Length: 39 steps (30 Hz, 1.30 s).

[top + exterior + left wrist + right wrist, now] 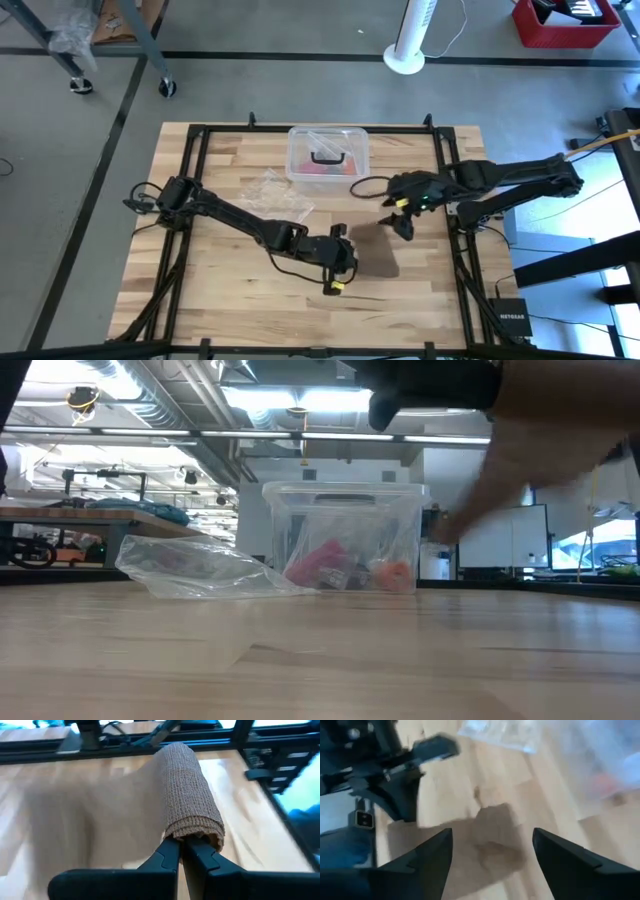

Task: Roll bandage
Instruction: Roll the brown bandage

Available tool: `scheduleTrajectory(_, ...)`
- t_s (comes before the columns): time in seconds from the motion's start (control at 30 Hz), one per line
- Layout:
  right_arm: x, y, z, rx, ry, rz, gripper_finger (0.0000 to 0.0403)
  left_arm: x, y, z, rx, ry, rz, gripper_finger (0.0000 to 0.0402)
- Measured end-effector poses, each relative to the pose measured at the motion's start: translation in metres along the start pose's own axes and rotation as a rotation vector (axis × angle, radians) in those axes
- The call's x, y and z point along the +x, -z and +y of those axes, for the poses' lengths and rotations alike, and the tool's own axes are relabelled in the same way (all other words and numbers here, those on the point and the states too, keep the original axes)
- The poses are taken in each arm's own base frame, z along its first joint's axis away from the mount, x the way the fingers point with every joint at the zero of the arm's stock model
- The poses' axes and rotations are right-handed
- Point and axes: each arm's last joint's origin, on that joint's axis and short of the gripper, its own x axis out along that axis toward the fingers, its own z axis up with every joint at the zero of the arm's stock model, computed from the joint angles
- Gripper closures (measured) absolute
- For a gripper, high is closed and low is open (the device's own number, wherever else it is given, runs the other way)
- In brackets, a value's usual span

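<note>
My left gripper [182, 851] has its fingers pressed fully together on the near end of the bandage [189, 795], which in the left wrist view runs up the middle of the frame as a ribbed brown roll, its folded edge sitting right over my fingertips. In the high view that gripper [338, 262] sits just below the centre of the frame, and the bandage itself shows there as a brown patch just right of it. My right gripper [492, 850] stands spread wide with nothing between its fingers, over bare wood and the brown bandage; in the high view it [404, 222] hangs right of centre, apart from the left one. What worries me is the hold: I pinch only the edge of the roll, so I judge a quick turn or pull could let the end slip out and the wraps spring loose. The far end looks unsupported, so the roll could telescope or sag sideways as I turn it. If my right gripper comes in to steady it, the two arms could knock together. The clear bag [272, 190] and the clear box [328, 155] lie toward the upper middle of the high view, near enough for a wide swing to catch them.
</note>
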Motion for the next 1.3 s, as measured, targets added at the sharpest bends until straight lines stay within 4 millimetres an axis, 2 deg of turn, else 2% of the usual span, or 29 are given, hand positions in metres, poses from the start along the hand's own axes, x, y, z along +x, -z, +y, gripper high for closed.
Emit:
scheduleTrajectory(0.2, -0.03, 0.014, -0.009, -0.056, 0.05, -0.056, 0.0127, -0.003, -0.002, -0.006, -0.009, 0.144, 0.005, 0.04)
scheduleTrajectory(0.3, -0.04, 0.03, -0.009, -0.095, 0.024, -0.097, 0.0127, -0.011, -0.009, -0.007, -0.002, 0.104, -0.029, 0.04)
scheduleTrajectory(0.4, -0.043, 0.051, -0.009, -0.146, 0.001, -0.155, 0.0127, -0.02, -0.019, -0.008, 0.025, -0.009, -0.087, 0.04)
scheduleTrajectory(0.5, -0.039, 0.072, -0.009, -0.191, -0.061, -0.241, 0.0127, -0.026, -0.029, -0.008, 0.047, -0.116, -0.166, 0.04)
scheduleTrajectory(0.63, -0.033, 0.091, -0.008, -0.205, -0.139, -0.37, 0.0127, -0.034, -0.039, -0.006, 0.052, -0.141, -0.232, 0.04)
scheduleTrajectory(0.8, -0.02, 0.105, -0.011, -0.237, -0.136, -0.33, 0.0127, -0.038, -0.044, 0.001, 0.035, -0.204, -0.255, 0.04)
scheduleTrajectory(0.97, -0.013, 0.106, -0.009, -0.221, -0.149, -0.308, 0.0127, -0.038, -0.044, 0.002, 0.055, -0.229, -0.253, 0.04)
scheduleTrajectory(1.13, -0.009, 0.118, -0.008, -0.273, -0.192, -0.157, 0.0127, -0.041, -0.04, -0.008, 0.091, -0.304, -0.216, 0.04)
scheduleTrajectory(1.3, 0.003, 0.13, -0.001, -0.314, -0.199, -0.202, 0.0127, -0.042, -0.041, -0.012, 0.089, -0.295, -0.233, 0.04)
